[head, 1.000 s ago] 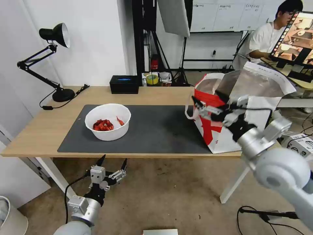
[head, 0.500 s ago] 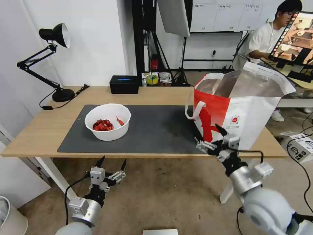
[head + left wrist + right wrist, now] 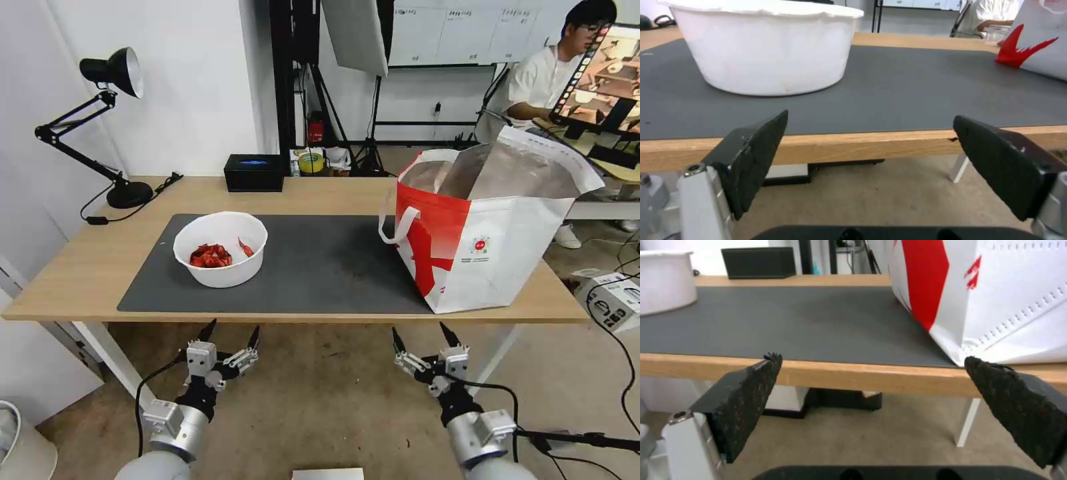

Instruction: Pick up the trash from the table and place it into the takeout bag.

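Observation:
A white round bowl (image 3: 221, 248) with red crayfish shells sits on the left part of the dark grey mat (image 3: 320, 267) on the light-wood table (image 3: 87, 267); it is this moment's visible trash. The red-and-white takeout bag (image 3: 487, 233) stands open at the table's right end, foil lining showing. My left gripper (image 3: 231, 330) hangs open below the table's front edge, under the bowl (image 3: 764, 46). My right gripper (image 3: 420, 331) is open too, below the front edge near the left end of the bag (image 3: 987, 296). Both hold nothing.
A black tissue box (image 3: 254, 172) stands at the table's back edge, and a black desk lamp (image 3: 113, 127) on its far left corner. White table legs (image 3: 107, 353) go down to a beige floor. A white box (image 3: 613, 300) lies on the floor at right.
My right arm has come down from in front of the bag to below the table's front edge, gripper still open. The left arm, bowl and bag have not moved.

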You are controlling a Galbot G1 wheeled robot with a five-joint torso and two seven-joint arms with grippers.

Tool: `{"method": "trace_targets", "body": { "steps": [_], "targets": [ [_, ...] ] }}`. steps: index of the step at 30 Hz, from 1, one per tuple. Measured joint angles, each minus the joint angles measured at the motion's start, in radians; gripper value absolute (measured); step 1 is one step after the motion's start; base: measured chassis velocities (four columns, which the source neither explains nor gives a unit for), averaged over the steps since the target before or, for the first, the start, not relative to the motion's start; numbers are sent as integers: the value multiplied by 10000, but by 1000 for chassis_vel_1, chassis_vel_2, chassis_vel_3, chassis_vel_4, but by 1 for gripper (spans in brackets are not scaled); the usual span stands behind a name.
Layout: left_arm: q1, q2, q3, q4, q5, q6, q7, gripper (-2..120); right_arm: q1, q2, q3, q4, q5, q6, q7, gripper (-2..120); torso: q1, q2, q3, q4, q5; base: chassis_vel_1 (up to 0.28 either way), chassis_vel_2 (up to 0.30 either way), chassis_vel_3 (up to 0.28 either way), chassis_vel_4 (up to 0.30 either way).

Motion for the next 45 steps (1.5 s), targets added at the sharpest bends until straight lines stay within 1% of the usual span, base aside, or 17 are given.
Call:
{"method": "trace_targets", "body": {
  "steps": [10,13,16,18,21,23,24,25,26,29,33,38,39,40,41,43,45],
  "targets": [
    [-22,50,-1,102,-21,-9,-1,100,54,0,-12,-59,-36,-78,149,100,0,0,0,0,0,0,0,0,0],
    [-173,259,-163,-20,-334,43,-75,100,59,-6,-12,-59,-30,-85,150,100,0,0,1,2,-2,0,0,0,0],
    [-504,678,-478,-309,-968,325,-276,100,62,-11,-12,-59,-25,-90,150,100,0,0,0,0,0,0,0,0,0],
    [-983,1345,-853,-519,-1762,654,-545,100,66,-14,-12,-55,-19,-93,150,100,0,0,1,0,0,0,0,0,0],
    [-1122,1553,-934,-541,-1995,725,-631,100,66,-14,-11,-55,-17,-94,150,100,0,0,0,0,1,0,0,0,0],
    [-1631,2246,-1119,-657,-2901,1056,-940,100,68,-16,-11,-51,-12,-96,149,100,0,0,0,0,-1,0,0,0,0],
    [-1631,2246,-1119,-657,-2901,1056,-940,100,68,-16,-11,-51,-12,-96,149,100,0,0,0,0,-1,0,0,0,0],
    [-2333,3031,-1150,-719,-3880,1503,-1311,100,70,-19,-8,-49,-8,-98,146,100,1,0,1,0,0,0,0,0,0],
    [-2333,3031,-1150,-719,-3880,1503,-1311,100,70,-19,-8,-49,-8,-98,146,100,1,0,1,0,0,0,0,0,0],
    [-3897,4368,-706,-222,-4978,2277,-1731,100,74,-22,-7,-44,1,-103,143,100,1,-1,2,0,0,0,0,0,0],
    [-4359,4806,-464,-75,-5621,2691,-1789,100,74,-23,-6,-41,3,-105,142,100,1,-1,1,-1,0,0,0,0,0],
    [-5322,5569,-10,432,-6896,3768,-2065,100,77,-26,-5,-37,8,-108,137,100,1,-1,1,1,0,0,0,0,0],
    [-5322,5569,-10,432,-6896,3768,-2065,100,77,-26,-5,-37,8,-108,137,100,1,-1,1,1,0,0,0,0,0],
    [-5788,5715,184,652,-7445,4158,-2112,100,78,-28,-5,-36,10,-109,137,100,1,-1,2,-1,0,0,0,0,0],
    [-5788,5715,184,652,-7445,4158,-2112,100,78,-28,-5,-36,10,-109,137,100,1,-1,2,-1,0,0,0,0,0],
    [-6393,5926,307,960,-8233,4702,-2222,100,79,-29,-4,-34,12,-109,135,100,2,-1,1,-2,2,0,0,0,0],
    [-6550,6025,308,1066,-8505,4991,-2306,100,79,-29,-4,-34,12,-109,134,100,2,-1,2,-2,2,0,0,0,0]
  ]
}}
